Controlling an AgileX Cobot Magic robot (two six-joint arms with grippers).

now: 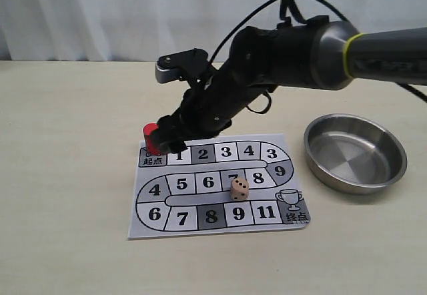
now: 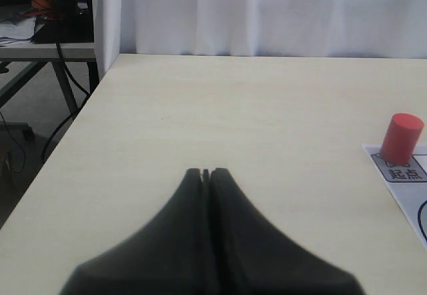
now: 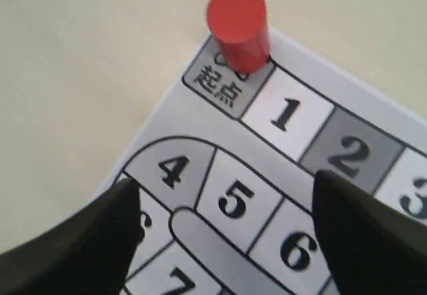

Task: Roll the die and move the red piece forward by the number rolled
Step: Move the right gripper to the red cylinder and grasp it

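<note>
The red piece stands upright on the start square of the paper game board. The die, a light wooden cube with black pips, rests on the board near square 7. My right gripper reaches across from the right, hovers open just beside the red piece over squares 4, 5 and 6, and holds nothing. My left gripper is shut and empty over bare table left of the board; it does not show in the exterior view.
A round steel bowl sits on the table right of the board. The table's left edge borders a gap with cables and another desk. A white curtain hangs along the back.
</note>
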